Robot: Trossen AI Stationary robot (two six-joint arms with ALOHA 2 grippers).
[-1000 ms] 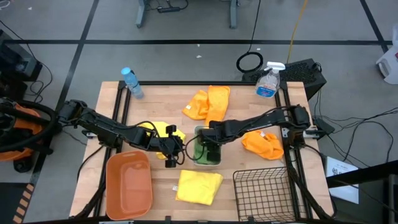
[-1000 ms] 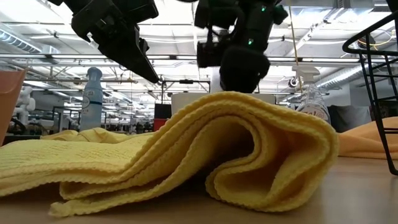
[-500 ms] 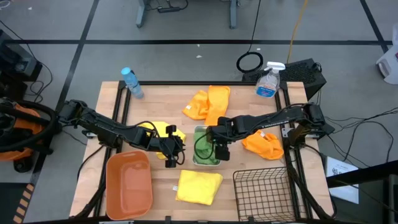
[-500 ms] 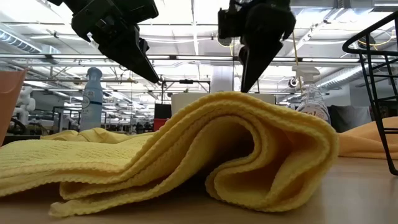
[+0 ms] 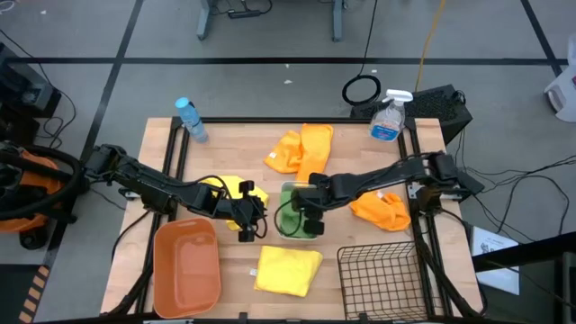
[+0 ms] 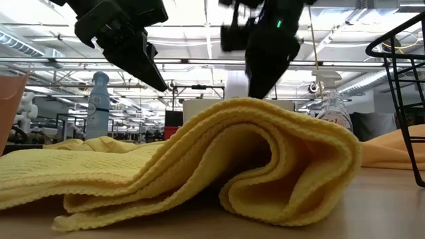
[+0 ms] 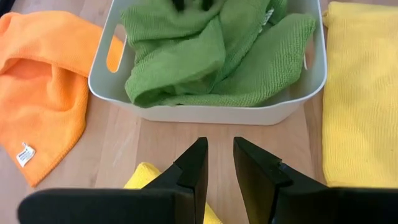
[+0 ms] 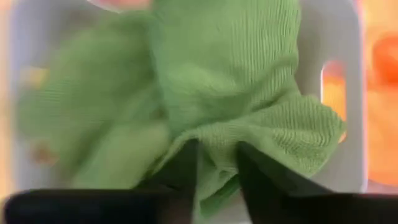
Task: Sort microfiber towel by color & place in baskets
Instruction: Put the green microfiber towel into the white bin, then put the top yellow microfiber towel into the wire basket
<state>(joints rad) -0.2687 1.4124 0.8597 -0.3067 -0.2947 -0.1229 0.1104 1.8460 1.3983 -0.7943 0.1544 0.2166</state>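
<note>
A white bin (image 5: 313,232) at mid-table holds a green towel (image 7: 205,56). My right gripper (image 8: 216,177) hangs over the bin, pointing down, shut on that green towel (image 8: 236,74). My left gripper (image 7: 216,165) waits just left of the bin above the wood, shut and empty, with a yellow towel (image 5: 225,187) under its arm. Another yellow towel (image 5: 286,268) lies folded near the front edge. Orange towels lie behind the bin (image 5: 301,148) and to its right (image 5: 380,209). My right gripper pinches a raised fold of the green towel (image 8: 217,146) between its two fingers, coming from above and pointing steeply down. One layer or several, I cannot tell. The rest of the towel lies heaped inside the white bin.
An orange tub (image 5: 186,261) stands at the front left and a black wire basket (image 5: 378,279) at the front right. A water bottle (image 5: 191,119) and a spray bottle (image 5: 387,117) stand along the far edge.
Over the white bin my right gripper spread its fingers, then shut again on the green towel, shifting a little. The left arm has kept still.
</note>
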